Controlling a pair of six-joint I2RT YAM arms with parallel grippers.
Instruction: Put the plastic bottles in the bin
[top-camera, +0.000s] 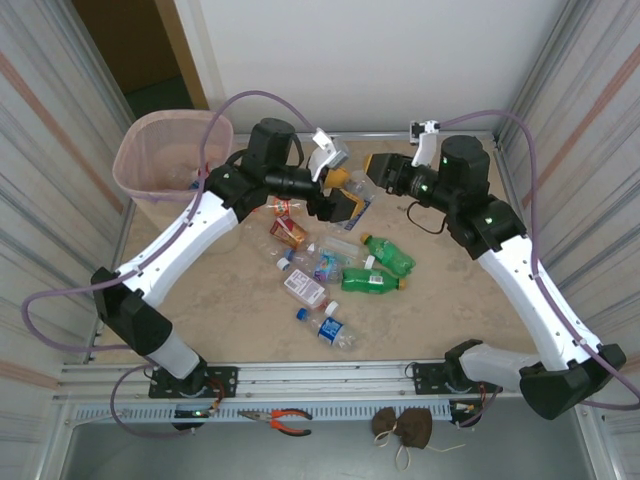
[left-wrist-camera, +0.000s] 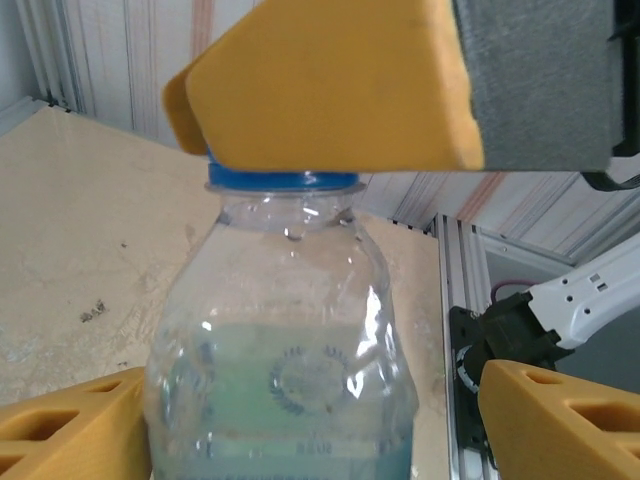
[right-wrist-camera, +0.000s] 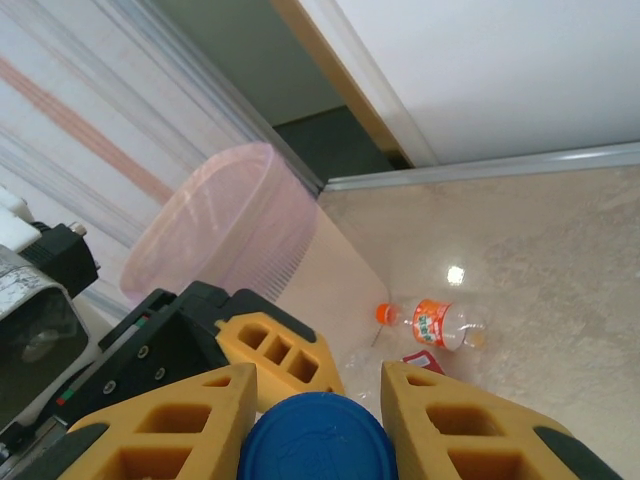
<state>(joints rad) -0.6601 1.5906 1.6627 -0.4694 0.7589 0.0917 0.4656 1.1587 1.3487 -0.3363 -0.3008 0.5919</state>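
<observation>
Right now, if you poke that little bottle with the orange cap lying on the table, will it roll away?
Probably yes: the orange-capped bottle lies on its side, looks round, and the table looks smooth and shiny. It looks clear and mostly empty, so it is likely light and would skid easily. Its plastic may squash when squeezed.

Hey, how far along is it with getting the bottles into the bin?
Done: the bin seems to hold a few already. In hand: the right fingers pinch a blue-capped bottle by its cap, the left fingers open around its body. Left: the loose bottles clustered on the table.
</observation>
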